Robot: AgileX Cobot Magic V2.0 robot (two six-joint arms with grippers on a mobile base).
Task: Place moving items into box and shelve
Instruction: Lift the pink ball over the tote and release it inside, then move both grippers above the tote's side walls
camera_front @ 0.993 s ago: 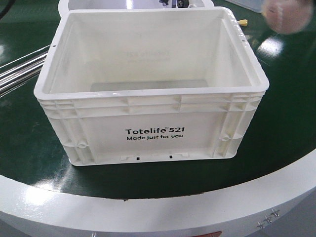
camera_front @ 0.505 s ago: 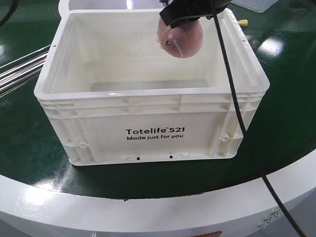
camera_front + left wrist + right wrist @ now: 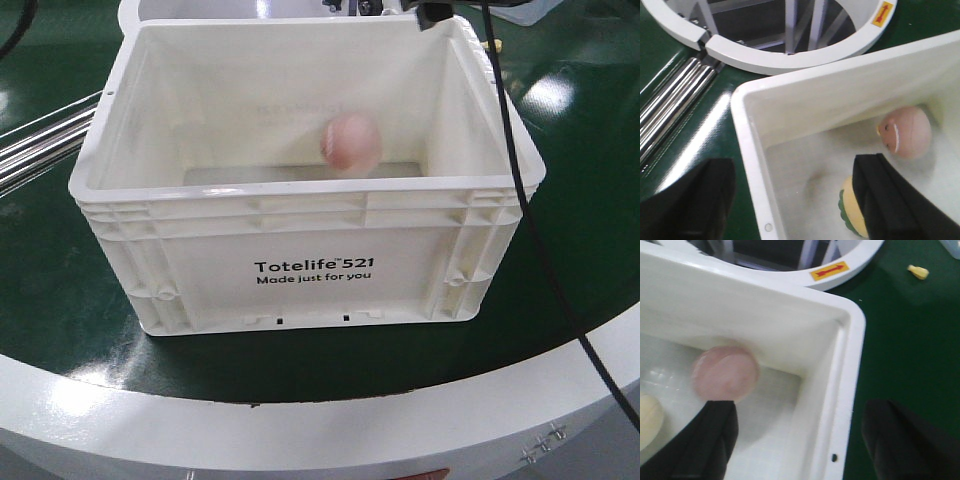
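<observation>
The white box [image 3: 300, 190] stands on the green surface, print facing the front camera. A pinkish moving item [image 3: 351, 141] is blurred inside it, free of any gripper; it also shows in the wrist views [image 3: 905, 132] [image 3: 726, 372]. A cream-yellow item with a green ridged base [image 3: 852, 210] lies on the box floor beside it. My left gripper [image 3: 790, 200] is open, one finger on each side of the box's left wall [image 3: 747, 150]. My right gripper [image 3: 797, 440] is open above the right wall [image 3: 850, 355], holding nothing. The shelve is out of view.
Silver rails [image 3: 40, 140] run along the left of the box. A white ring [image 3: 790, 55] lies behind it. A black cable [image 3: 520, 200] hangs across the box's right side. A small yellow piece [image 3: 918, 271] lies on the green surface. The white outer edge [image 3: 300, 430] curves in front.
Half a second ago the right gripper held the pinkish item over the box. It has let go, the item has dropped inside, and the gripper has moved to the right.
</observation>
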